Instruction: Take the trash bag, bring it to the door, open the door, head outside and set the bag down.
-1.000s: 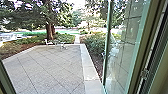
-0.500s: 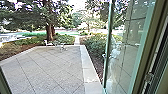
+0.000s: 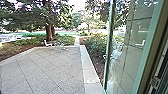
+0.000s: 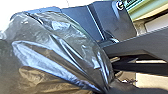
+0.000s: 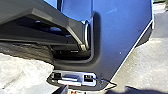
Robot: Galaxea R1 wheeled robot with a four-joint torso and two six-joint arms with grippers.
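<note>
The glass door (image 3: 126, 52) stands open on the right in the head view, its greenish edge upright beside the paving. In the left wrist view the shiny dark trash bag (image 4: 55, 47) bulges beside the robot's body. Its folds draw together at my left gripper (image 4: 106, 90), which is shut on the gathered plastic. The right wrist view has my right gripper (image 5: 96, 90) open, its dark tips apart with nothing between them.
Outside lies a paved patio (image 3: 50, 70) with a pale border (image 3: 87, 66) along its right side. Light chairs (image 3: 48, 44) stand at its far edge, before a tree trunk (image 3: 50, 31). Shrubs (image 3: 96, 45) grow right of the border. The door frame (image 3: 156, 57) rises close on the right.
The head camera has moved forward through the doorway: the left frame has slid out of the picture and the right frame has shifted outward.
</note>
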